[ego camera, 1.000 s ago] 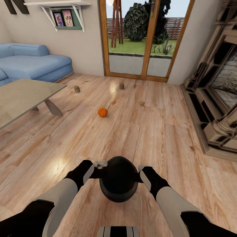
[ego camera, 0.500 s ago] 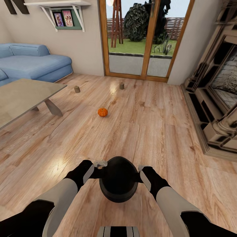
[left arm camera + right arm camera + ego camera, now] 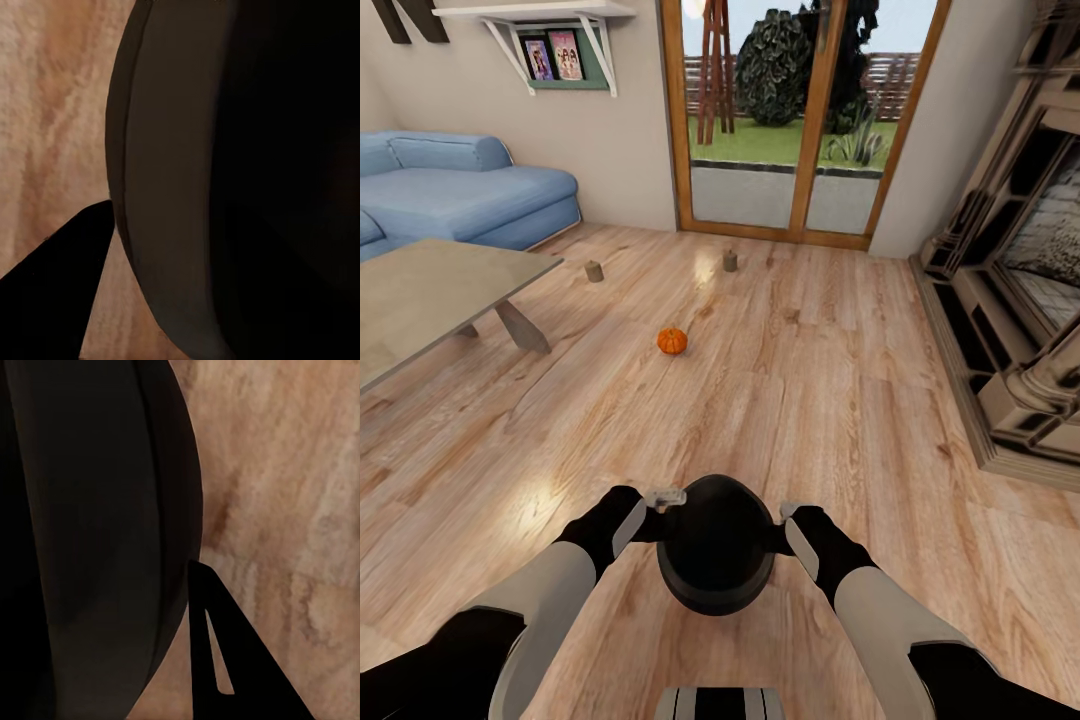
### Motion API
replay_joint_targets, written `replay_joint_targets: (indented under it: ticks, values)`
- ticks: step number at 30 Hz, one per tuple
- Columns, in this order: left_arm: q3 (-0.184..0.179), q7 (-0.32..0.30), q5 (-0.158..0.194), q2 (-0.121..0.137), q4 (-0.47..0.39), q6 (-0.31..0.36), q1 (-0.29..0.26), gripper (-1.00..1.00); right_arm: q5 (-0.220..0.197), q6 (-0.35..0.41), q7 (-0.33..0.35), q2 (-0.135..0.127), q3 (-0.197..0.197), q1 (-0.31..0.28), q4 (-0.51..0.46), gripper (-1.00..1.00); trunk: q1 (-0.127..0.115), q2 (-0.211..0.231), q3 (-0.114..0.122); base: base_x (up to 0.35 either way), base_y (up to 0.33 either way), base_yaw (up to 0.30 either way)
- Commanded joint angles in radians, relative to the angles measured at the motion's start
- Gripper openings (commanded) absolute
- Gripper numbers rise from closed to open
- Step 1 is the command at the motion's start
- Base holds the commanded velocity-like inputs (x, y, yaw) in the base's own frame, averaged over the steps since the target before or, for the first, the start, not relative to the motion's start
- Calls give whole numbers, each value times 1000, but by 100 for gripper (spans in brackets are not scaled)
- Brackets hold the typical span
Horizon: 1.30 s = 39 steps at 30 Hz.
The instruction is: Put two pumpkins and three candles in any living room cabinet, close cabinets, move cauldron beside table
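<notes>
Step in hand, by my read: cauldron placement. Wood floor (image 3: 830,400) takes most of the head view; the table (image 3: 430,290) sits to the left, well apart from the cauldron (image 3: 717,545). Next move probably calls for carrying it left until it's beside the table, keeping both sides pressed evenly so it doesn't slip.

Both arms reach forward and bend inward, the left gripper (image 3: 660,500) against the cauldron's left side, the right gripper (image 3: 792,518) against its right. Wrist views show dark cauldron wall close up; whether either gripper's jaws are apart or clamped, cannot tell.

One pumpkin (image 3: 672,341) lies on the floor ahead. Two candles stand further off, one (image 3: 594,271) near the table corner, another (image 3: 730,261) near the glass door (image 3: 780,120).
</notes>
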Motion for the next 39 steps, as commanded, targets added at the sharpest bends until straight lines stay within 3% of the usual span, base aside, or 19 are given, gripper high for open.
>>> replay_joint_targets:
  ticks: [1, 7, 39]
  values:
    - [-10, 3, -3, 1, -1, 4, 0, -100, -16, 3, -7, 1, -2, 0, -2, -100, 0, 0, -1, 0, 0, 0]
    - [-10, 3, -3, 2, -2, 3, 0, -100, -16, 2, -7, 1, -2, 1, -2, -100, 0, 0, -1, 0, 0, 0]
    - [-10, 1, -3, 2, -2, 3, 0, -100, -16, -9, 28, 1, -3, 2, -12, -100, -14, 7, 123, 0, 0, 0]
